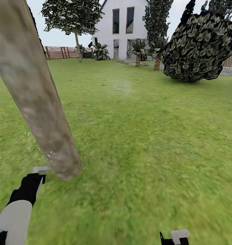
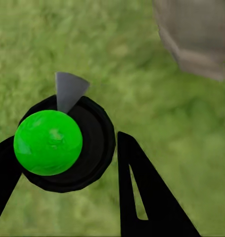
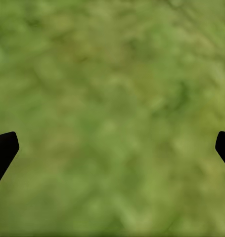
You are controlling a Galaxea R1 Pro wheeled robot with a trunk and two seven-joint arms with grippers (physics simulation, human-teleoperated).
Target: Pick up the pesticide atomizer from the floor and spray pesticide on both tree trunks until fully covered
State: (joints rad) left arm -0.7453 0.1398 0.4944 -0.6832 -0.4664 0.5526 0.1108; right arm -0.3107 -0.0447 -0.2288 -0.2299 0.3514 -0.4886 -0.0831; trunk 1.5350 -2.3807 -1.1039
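The left gripper (image 2: 67, 168) has its jaws closed around the pesticide atomizer (image 2: 65, 143), a black round body with a bright green ball top and a small grey nozzle (image 2: 68, 90) poking out beyond it. One black finger presses its near side and the other shows at the far edge, so the bottle sits between the jaws rather than beside them. It looks like a rigid, smooth plastic thing, probably light, and likely to slip or twist if gripped on the rounded green cap; the black body below the cap seems the safer place to hold.

In the head view the left gripper (image 1: 29, 185) sits just beside the foot of the tree trunk (image 1: 34, 92), with the nozzle turned toward the bark and a faint speckle of white droplets on and near the trunk's lower part. The trunk is a thick pale mottled column, rising out of the lawn (image 1: 139, 136).

The right gripper (image 3: 112, 148) has its jaws spread wide with only grass between them, well away from the trunk. Beyond the trunk stands a white house (image 1: 121, 29).
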